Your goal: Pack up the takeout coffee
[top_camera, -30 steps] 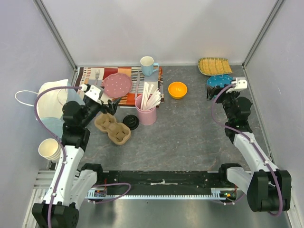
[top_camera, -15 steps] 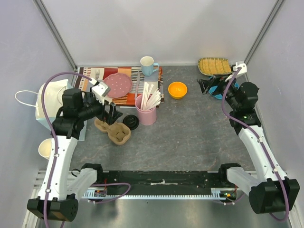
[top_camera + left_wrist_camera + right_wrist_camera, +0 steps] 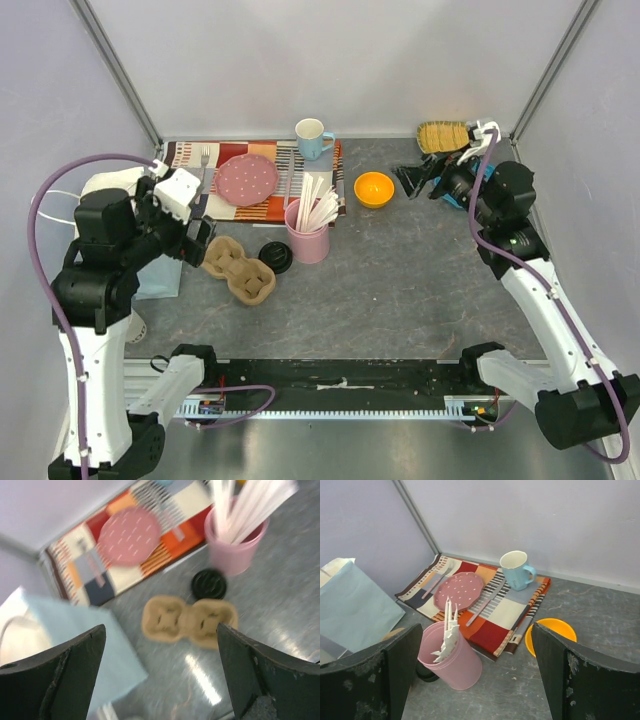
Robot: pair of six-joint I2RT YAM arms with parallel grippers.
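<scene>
Left arm reared high over left side of table (image 3: 400, 290), elbow folded, wrist tipped down toward right. Left claw (image 3: 197, 242) spread wide, empty, hung over edge of light-blue bag (image 3: 62, 632), just left of pulp cup carrier (image 3: 238, 268). Black cup lid lay on table, just beside carrier's right end and pink cup (image 3: 308, 243) of sticks. Orange bowl (image 3: 374, 189) further right. Right arm rose from near-right base, wrist turned left. Right claw (image 3: 405, 180) gaped wide, empty, hovered just right of bowl.
</scene>
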